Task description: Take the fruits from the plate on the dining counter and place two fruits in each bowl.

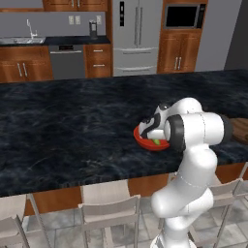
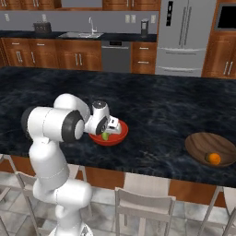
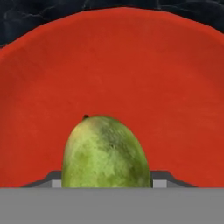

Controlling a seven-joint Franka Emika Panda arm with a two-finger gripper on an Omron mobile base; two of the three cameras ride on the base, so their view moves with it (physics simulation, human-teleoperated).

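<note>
The gripper (image 2: 110, 131) hangs low inside the red bowl (image 2: 109, 137) on the black marbled surface (image 1: 72, 121). Its jaws sit on either side of the green oblong fruit (image 3: 106, 153); whether they pinch it I cannot tell. Well apart, the wooden bowl (image 2: 211, 147) holds an orange ball (image 2: 214, 158).

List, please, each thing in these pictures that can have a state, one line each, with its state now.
green oblong fruit: inside the red bowl, between the finger tips; whether gripped or just released cannot be told.
red bowl: upright on the dining counter, holding the green fruit.
wooden bowl: upright on the counter, holding the orange ball.
gripper: lowered into the red bowl.
</note>
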